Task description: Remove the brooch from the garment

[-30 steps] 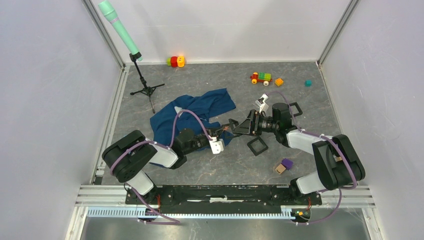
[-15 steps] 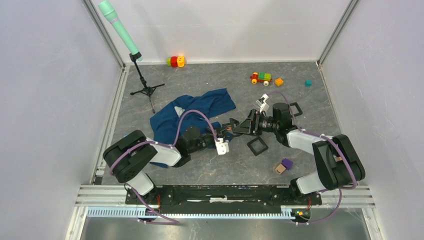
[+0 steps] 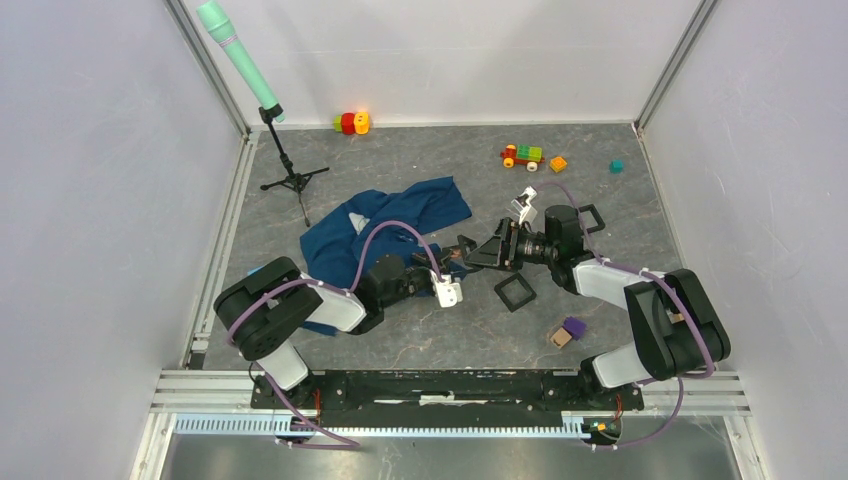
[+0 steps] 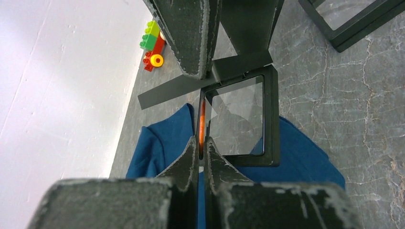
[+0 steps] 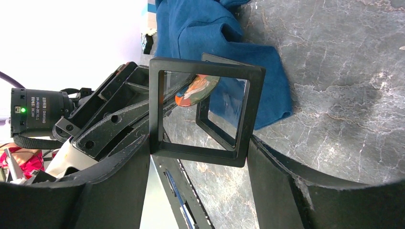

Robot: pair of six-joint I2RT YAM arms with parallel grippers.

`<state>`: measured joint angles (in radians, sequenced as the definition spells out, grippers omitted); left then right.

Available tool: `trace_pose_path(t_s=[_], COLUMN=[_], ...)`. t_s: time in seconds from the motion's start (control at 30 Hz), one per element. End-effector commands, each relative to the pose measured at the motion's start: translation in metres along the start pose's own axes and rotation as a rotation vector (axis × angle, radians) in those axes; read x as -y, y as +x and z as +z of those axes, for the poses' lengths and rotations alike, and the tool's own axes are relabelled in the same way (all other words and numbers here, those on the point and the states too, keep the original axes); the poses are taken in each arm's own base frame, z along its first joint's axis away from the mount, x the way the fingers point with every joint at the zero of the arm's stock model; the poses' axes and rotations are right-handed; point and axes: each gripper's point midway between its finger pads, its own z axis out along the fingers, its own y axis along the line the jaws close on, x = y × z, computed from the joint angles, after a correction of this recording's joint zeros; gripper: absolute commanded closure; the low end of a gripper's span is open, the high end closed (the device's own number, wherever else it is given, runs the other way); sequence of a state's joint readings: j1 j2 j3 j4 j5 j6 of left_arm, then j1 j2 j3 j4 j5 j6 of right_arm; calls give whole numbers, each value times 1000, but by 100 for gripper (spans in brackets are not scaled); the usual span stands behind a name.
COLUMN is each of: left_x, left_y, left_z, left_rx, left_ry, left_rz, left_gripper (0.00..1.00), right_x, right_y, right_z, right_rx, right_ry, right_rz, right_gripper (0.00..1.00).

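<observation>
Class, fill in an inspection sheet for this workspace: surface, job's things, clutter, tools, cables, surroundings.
Surface: table, grey, marbled.
Job's things: brooch held clear of the shirt, at an open frame.
Clutter: spare frame, toy train, block, tripod.
Tools: left tool shut on brooch; right tool shut on frame.
Cables: purple cable arcs over shirt.
Surroundings: white walls.

Left gripper (image 4: 201,144) pinched shut, right gripper (image 5: 200,143) clamped wide; both arms angled inward
</observation>
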<state>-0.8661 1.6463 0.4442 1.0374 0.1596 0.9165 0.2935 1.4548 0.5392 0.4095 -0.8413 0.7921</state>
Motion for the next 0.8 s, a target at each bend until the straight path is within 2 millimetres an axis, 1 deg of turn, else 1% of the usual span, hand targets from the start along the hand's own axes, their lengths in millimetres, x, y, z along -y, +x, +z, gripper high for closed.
trace_pose_path(t_s=[0.0, 0.2, 0.33, 0.4, 0.5, 0.63, 0.77], left_x=[-13, -13, -4, 0, 8, 7, 7], left_y=[-7, -16, -20, -18, -17, -16, -22], left_z=[0, 7, 8, 9, 9, 10, 10], left_rx=[24, 63, 87, 76, 64, 41, 34], left_ry=[-60, -39, 12, 39, 84, 100, 143], left_rz=[22, 19, 30, 38, 50, 32, -7], left_gripper=[96, 91, 89, 86, 79, 70, 63], right_x=[-13, -13, -13, -13, -13, -12, -10], right_y=[-8, -7, -7, -7, -8, -7, -5], right_z=[-1, -1, -1, -1, -1, -1, 0], right_rx=[21, 20, 22, 23, 25, 25, 21], right_ry=[-51, -52, -52, -54, -55, -56, -56], right_rz=[-42, -39, -37, -35, -32, -28, -25], right_gripper=[45, 45, 45, 45, 45, 45, 46])
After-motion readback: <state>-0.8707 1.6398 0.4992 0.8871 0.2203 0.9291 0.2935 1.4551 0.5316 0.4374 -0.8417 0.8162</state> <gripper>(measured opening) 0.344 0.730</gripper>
